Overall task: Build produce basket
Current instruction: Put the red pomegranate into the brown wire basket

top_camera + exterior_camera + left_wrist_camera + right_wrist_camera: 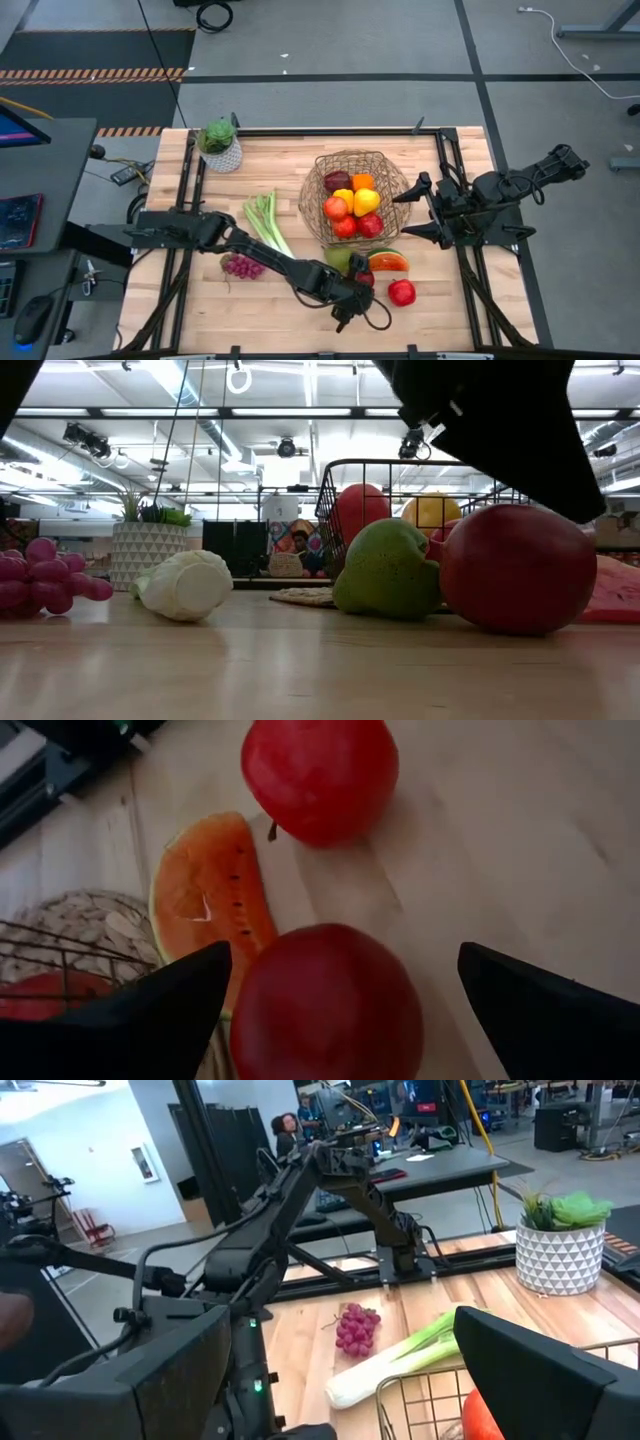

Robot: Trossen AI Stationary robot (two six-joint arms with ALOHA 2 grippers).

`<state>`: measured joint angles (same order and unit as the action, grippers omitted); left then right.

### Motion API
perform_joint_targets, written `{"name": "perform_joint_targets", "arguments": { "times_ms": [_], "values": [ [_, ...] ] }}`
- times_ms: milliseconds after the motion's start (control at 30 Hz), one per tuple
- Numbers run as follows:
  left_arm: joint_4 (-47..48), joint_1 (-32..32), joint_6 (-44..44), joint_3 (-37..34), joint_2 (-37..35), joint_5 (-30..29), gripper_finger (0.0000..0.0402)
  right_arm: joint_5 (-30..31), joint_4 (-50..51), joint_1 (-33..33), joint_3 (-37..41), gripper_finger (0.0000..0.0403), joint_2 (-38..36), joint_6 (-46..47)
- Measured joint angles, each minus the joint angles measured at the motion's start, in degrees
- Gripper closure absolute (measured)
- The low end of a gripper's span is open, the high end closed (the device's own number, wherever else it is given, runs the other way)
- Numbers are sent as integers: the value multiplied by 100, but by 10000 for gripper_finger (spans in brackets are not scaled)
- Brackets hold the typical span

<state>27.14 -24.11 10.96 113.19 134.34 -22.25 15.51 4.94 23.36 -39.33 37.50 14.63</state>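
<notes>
Table [460, 310] carries everything, and my arms reach in from its left and right edges. Basket [322, 205] sits mid-table toward the far edge, already loaded with apples, an orange and a lemon. Leek [264, 222] lies left of it, grapes [243, 266] nearer the front edge. My left gripper [335, 1010] hovers fingers spread wide around a red apple [325, 1005] beside the watermelon slice [205, 900]. My right gripper [418, 210], also wide open, waits by the basket's right side, holding nothing.

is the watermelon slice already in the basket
No, in the high view the watermelon slice lies on the table just outside the basket, next to the green pear.
</notes>
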Motion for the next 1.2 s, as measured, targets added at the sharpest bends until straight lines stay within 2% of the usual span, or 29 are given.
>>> {"name": "perform_joint_targets", "arguments": {
  "times_ms": [167, 333, 967, 1200],
  "values": [
    [114, 141, 280, -35, 14, 99, 5, -13, 25, 97, 0, 16, 0, 18],
    [194, 299, 250, -35, 62, 640, 5, -12, -44, 197, 0, 16, 0, -5],
    [670, 408, 66, -20, 153, 893, 5, 2, -102, 218, 0, 16, 4, -19],
    [1052, 393, 200, 330, 129, 926, 12, 2, -128, 218, 0, 16, -24, -19]
  ]
}}
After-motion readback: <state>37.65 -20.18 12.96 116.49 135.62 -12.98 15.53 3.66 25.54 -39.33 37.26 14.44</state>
